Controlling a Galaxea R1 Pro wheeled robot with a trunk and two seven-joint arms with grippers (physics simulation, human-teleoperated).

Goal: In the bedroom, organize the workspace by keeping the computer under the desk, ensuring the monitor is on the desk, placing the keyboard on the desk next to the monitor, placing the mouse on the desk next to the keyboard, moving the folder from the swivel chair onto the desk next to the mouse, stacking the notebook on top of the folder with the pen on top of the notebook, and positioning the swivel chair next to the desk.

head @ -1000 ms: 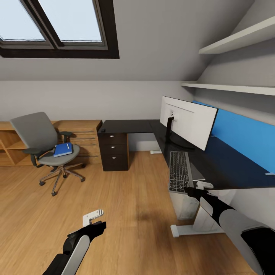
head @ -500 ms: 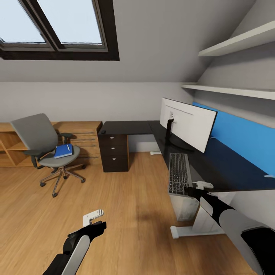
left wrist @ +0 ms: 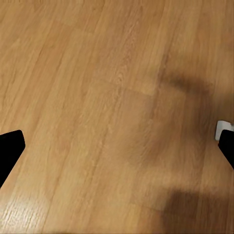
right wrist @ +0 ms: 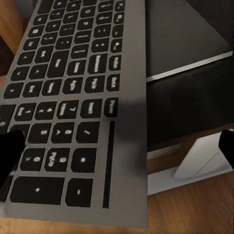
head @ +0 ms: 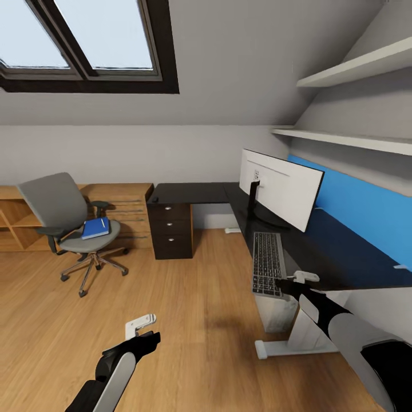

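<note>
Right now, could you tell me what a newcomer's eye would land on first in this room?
Probably the wide monitor standing on the black desk, with the keyboard in front of it overhanging the desk's front edge. Next, the bright blue folder on the swivel chair at the left, near a wooden dresser.

Bright, even daylight enters through the skylight (head: 86, 40); soft blurry shadows fall on the wood floor (head: 189, 320), the black desk (head: 320, 246) gleams, and both wrist views look slightly blurred
</note>
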